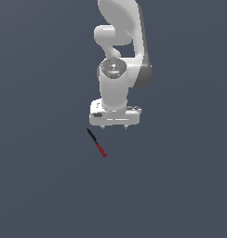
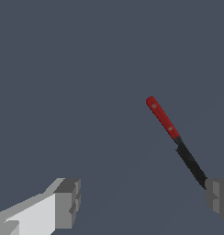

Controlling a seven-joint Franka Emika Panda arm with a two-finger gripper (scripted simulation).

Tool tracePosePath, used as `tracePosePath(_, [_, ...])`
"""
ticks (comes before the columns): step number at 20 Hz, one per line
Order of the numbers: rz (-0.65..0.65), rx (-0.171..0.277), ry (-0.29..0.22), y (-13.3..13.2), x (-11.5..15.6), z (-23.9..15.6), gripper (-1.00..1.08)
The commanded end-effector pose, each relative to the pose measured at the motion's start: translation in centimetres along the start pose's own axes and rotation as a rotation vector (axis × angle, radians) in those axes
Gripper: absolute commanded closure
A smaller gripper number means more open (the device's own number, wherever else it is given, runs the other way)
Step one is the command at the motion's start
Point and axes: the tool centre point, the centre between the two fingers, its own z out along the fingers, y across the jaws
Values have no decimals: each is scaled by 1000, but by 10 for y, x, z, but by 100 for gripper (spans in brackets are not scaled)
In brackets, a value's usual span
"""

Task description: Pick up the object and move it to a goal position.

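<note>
The object is a thin stick with a red handle and a black pointed tip, lying on the flat grey floor. In the exterior view it sits just below and slightly toward the exterior view's left of my gripper. The wrist view shows the object lying diagonally, its black tip close to one grey fingertip. The other fingertip stands far off, so the gripper is open wide with nothing between its fingers. The gripper is apart from the object.
The white arm rises behind the gripper in the exterior view. A plain dark grey surface fills everything else.
</note>
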Motion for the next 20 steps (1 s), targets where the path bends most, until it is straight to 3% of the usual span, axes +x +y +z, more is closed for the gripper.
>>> tracePosePath(1, [0,0,0,0,0,0,-92])
tracePosePath(10, [37,-24,29,23,7,-23,-92])
tracePosePath(20, [-9,-26,27,29,7,-13,-92])
